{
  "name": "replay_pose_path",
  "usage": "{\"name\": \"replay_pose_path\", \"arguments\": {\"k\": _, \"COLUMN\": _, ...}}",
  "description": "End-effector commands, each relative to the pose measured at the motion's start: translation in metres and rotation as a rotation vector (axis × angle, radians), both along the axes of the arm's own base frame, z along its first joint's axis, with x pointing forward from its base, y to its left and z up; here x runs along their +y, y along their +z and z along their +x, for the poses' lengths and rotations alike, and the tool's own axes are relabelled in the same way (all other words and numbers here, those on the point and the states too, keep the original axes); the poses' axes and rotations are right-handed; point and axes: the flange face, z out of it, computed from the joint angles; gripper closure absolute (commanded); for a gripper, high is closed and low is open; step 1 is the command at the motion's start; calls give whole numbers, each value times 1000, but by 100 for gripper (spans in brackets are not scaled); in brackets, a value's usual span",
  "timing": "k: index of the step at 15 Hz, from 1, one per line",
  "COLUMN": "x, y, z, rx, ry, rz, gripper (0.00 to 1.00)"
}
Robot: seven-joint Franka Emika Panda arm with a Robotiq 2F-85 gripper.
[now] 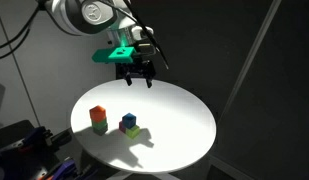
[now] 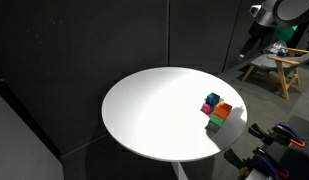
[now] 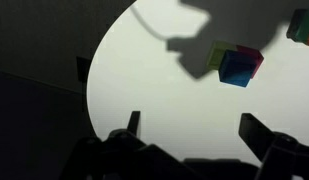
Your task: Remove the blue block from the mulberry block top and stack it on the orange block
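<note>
The blue block (image 1: 128, 120) sits in a small cluster at the middle front of the round white table (image 1: 174, 120), touching a yellow-green cube (image 1: 133, 131). In the wrist view the blue block (image 3: 239, 68) shows with a sliver of the mulberry block (image 3: 257, 52) beside it. The mulberry block (image 2: 211, 99) also shows against the blue block (image 2: 209, 107) in an exterior view. I cannot tell how they stack. The orange block (image 1: 98, 114) sits on a green cube, a little apart. My gripper (image 1: 135, 74) hangs open and empty above the table's far side, well away from the blocks; its fingers (image 3: 194, 128) hold nothing.
The table stands before dark wall panels. A wooden armchair (image 2: 279, 62) stands behind the table, and dark equipment (image 1: 24, 140) lies beside it. The table edge (image 3: 94, 90) curves near my fingers.
</note>
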Motion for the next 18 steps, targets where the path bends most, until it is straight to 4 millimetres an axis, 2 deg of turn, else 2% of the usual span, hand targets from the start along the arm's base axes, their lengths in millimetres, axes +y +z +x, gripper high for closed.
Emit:
{"name": "replay_pose_path", "arguments": {"k": 1, "x": 0, "y": 0, "z": 0, "rx": 1, "ry": 0, "rz": 0, "gripper": 0}}
{"name": "replay_pose_path", "arguments": {"k": 9, "x": 1, "y": 1, "z": 2, "rx": 5, "ry": 2, "rz": 9, "gripper": 0}}
{"name": "replay_pose_path", "arguments": {"k": 18, "x": 13, "y": -4, "z": 28, "rx": 27, "ry": -1, "rz": 76, "gripper": 0}}
